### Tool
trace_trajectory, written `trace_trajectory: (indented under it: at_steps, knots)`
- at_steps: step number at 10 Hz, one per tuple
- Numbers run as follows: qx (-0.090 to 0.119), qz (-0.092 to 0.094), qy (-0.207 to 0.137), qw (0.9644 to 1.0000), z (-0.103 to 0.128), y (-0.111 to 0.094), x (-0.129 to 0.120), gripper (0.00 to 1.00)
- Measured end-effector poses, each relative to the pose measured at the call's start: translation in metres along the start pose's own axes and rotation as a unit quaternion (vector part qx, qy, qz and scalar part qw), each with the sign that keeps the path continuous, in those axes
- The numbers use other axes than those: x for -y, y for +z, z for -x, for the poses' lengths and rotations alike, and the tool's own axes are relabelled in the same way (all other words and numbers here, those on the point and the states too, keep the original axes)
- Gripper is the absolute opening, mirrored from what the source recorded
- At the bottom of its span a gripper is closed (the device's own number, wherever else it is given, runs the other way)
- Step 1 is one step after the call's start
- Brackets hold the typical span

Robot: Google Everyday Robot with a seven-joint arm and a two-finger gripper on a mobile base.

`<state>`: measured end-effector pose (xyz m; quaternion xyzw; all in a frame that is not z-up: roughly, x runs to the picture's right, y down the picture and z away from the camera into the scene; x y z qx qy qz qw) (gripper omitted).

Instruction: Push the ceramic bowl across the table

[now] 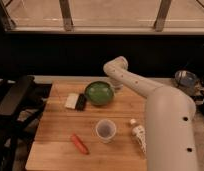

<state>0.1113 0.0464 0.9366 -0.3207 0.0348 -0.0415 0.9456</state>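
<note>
white arm bends at the elbow, reaching down beside the glossy green ceramic bowl at the far edge of the light-brown wooden table; pincer just right of it, grip impossible to tell.

**Crowded left of the bowl, open planks in front of it**

The ceramic bowl sits near the far edge of the desk. Just left of it lie a white block and a dark block, barring that side. The gripper is at its right rim. Nearer than the bowl stand a clear cup, an orange carrot and a white bottle; bare wood lies between them.
</note>
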Motion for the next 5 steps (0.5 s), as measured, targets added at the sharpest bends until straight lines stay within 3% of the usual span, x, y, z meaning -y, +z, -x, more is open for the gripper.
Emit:
trace_trajectory:
  at_steps: [3, 5]
  knots:
    - [0.001, 0.004, -0.018, 0.9998, 0.028, -0.005, 0.005, 0.17]
    - [-0.005, 0.006, -0.026, 0.9996, 0.029, -0.007, 0.01, 0.17]
